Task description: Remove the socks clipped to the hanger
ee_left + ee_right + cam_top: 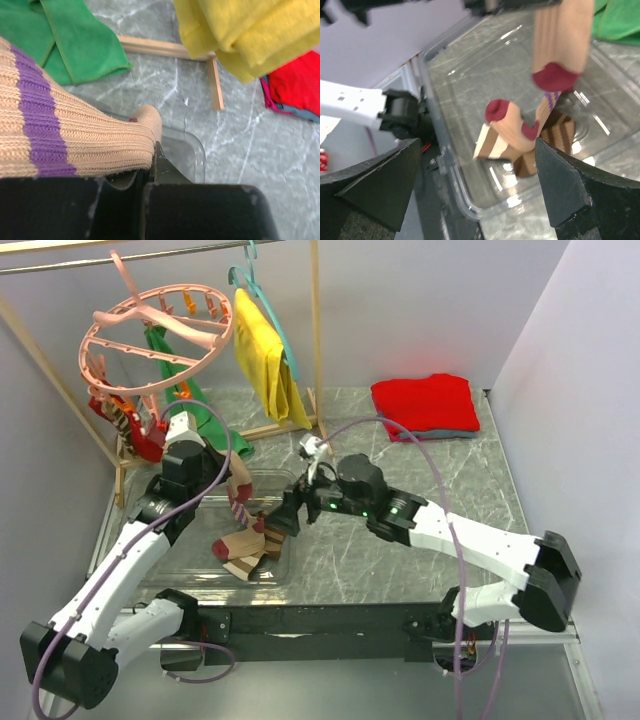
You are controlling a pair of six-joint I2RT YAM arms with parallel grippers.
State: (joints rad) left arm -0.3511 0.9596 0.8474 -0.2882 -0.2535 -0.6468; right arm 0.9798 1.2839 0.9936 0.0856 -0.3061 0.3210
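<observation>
Both over bin [180, 552] | left fingers [161, 167] pinch sock [75, 135], raised | right fingers [585, 195] apart, raised

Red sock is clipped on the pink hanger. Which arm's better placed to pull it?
Left, probably: the left gripper is nearer the red sock at the hanger, but it is shut on the beige sock and must drop that first. The right gripper is open yet farther off.

Bare counter [480, 475] lies open from centre to right edge; a clear bin [200, 555] blocks the near-left corner, the wooden rack [317, 340] and hanger [190, 335] the far-left, folded red cloth [425, 402] the far-right.
</observation>
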